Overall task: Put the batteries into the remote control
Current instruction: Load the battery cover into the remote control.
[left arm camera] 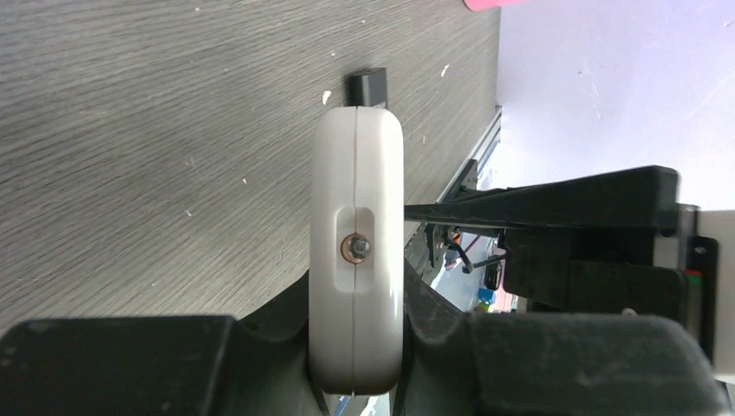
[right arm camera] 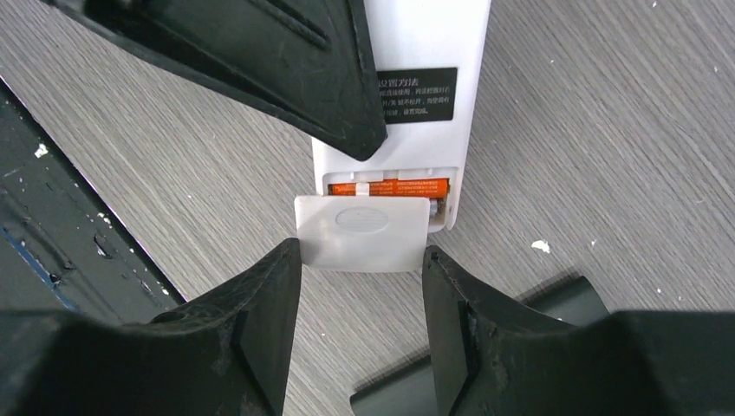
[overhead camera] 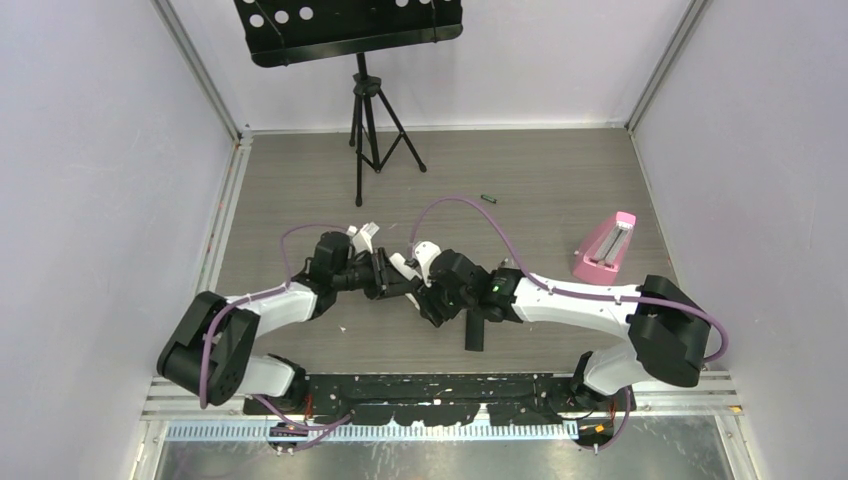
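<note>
Left arm [overhead camera: 275, 305], right arm [overhead camera: 580, 298] elbowed inward, left jaws clamping white remote [left arm camera: 357, 251], right jaws pinching battery cover [right arm camera: 362, 232]

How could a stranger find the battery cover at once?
Start at the white remote, where an orange battery shows in the open bay. The battery cover is the small white plate below it, between the right claw's fingers, marked by an oval dimple.

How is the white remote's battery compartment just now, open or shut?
Open: the cover sits partly off the white remote, exposing an orange battery.
</note>
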